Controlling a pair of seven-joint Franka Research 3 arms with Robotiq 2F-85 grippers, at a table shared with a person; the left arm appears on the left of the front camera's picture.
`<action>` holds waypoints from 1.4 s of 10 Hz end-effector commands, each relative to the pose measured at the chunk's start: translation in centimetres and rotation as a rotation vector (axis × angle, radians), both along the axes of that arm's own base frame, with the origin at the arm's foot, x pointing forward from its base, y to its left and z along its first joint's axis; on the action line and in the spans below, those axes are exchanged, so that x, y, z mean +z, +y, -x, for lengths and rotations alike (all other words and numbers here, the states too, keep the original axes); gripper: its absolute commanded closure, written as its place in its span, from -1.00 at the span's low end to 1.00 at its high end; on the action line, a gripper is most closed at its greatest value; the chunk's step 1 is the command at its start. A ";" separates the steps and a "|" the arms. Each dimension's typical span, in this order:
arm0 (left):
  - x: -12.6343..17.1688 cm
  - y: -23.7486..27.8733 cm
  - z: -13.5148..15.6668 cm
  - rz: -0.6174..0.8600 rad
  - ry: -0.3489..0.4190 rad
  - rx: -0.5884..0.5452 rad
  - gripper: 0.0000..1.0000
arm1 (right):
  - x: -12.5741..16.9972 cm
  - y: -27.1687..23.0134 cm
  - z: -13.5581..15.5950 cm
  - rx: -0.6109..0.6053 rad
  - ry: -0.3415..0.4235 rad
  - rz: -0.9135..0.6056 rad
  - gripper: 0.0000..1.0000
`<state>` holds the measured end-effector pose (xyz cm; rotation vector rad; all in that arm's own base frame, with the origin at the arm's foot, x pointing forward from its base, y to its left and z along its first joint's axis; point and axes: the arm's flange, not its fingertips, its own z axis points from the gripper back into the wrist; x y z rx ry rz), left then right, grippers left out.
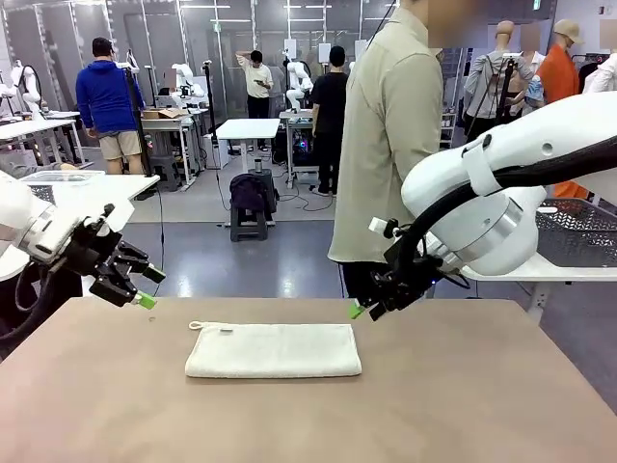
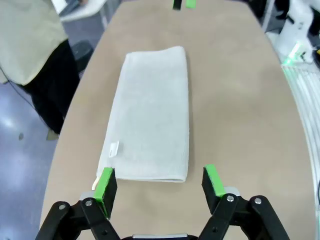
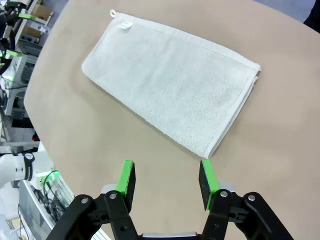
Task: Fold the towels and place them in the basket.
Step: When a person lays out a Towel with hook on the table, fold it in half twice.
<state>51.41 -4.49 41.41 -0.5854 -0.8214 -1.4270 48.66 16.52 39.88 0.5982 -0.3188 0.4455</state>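
The soft, light towel (image 1: 273, 349) probably wants pinching at its short edges; the left end effector (image 1: 149, 287) and right end effector (image 1: 362, 311) stand open, empty.

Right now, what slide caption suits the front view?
Left gripper and right gripper hover open at either end of a folded off-white terry-cloth towel on a brown table.

surface: brown table (image 1: 482, 386) | on it: off-white towel (image 1: 273, 350) — folded, lying flat, loop at one corner

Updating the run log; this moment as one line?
towel: folded, on table | left pincer: open, empty | right pincer: open, empty
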 end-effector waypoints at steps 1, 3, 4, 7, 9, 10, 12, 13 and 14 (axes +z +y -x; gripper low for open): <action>-1.4 2.0 -1.2 0.145 0.035 -0.068 -0.74 | 1.2 0.5 -0.2 0.018 0.007 0.039 -0.29; -2.9 3.5 -1.9 0.246 0.106 -0.069 -0.74 | 1.2 0.5 -0.2 0.018 0.007 0.039 -0.29; -3.4 4.0 -2.1 0.258 0.119 -0.061 -0.74 | 1.2 0.5 -0.2 0.018 0.007 0.039 -0.29; -4.3 3.3 -2.6 0.251 0.131 -0.054 -0.74 | 0.1 0.8 -0.1 -0.039 0.031 0.058 -0.30; -4.6 4.5 -1.6 0.238 0.125 -0.058 -0.74 | -0.7 1.8 0.4 -0.139 0.077 0.098 -0.30; -4.6 4.5 -1.6 0.238 0.125 -0.058 -0.74 | -1.3 2.4 0.4 -0.209 0.115 0.096 -0.30; -4.6 4.5 -1.6 0.238 0.125 -0.058 -0.74 | -2.9 3.9 -0.5 -0.291 0.174 0.108 -0.30; -4.6 4.5 -1.6 0.238 0.125 -0.058 -0.74 | -3.5 4.6 -1.0 -0.330 0.188 0.128 -0.30; -4.6 4.5 -1.6 0.238 0.125 -0.058 -0.74 | -3.9 5.4 -1.6 -0.367 0.217 0.151 -0.30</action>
